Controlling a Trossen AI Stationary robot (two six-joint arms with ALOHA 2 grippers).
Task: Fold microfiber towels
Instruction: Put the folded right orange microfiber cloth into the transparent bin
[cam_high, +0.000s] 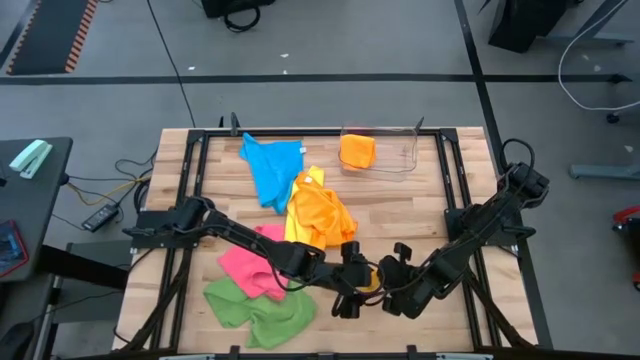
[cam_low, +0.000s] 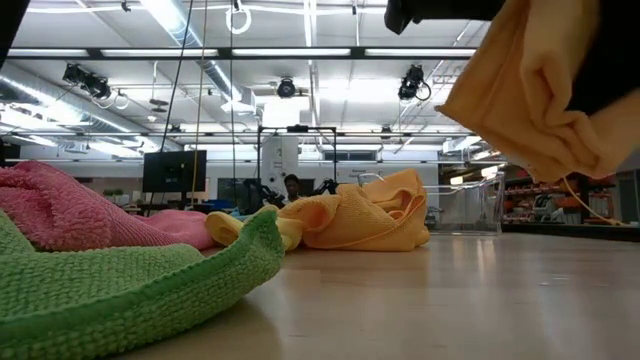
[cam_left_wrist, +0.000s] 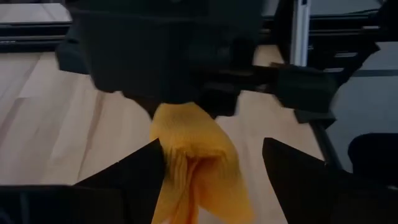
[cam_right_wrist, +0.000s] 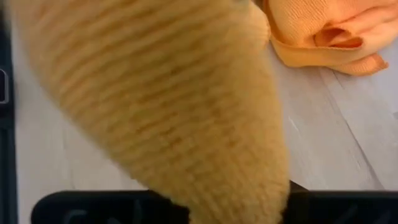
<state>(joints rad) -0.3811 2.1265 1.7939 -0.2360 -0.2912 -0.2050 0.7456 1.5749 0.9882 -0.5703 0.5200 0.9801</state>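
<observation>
low centre of the high view: the right gripper (cam_high: 392, 268) has its jaws clamped on a bunched yellow towel (cam_left_wrist: 196, 163), lifted off the counter (cam_high: 440, 215). the left gripper (cam_high: 352, 285) meets it with jaws wide, astride the hanging cloth. orange towel (cam_high: 318, 212) lies mid-counter, blue towel (cam_high: 272, 165) above, pink towel (cam_high: 248, 265) and green towel (cam_high: 255, 310) lower left.

Left claw (cam_high: 350, 290) spread wide, right claw (cam_high: 388, 283) pinched (both at table's front).
</observation>
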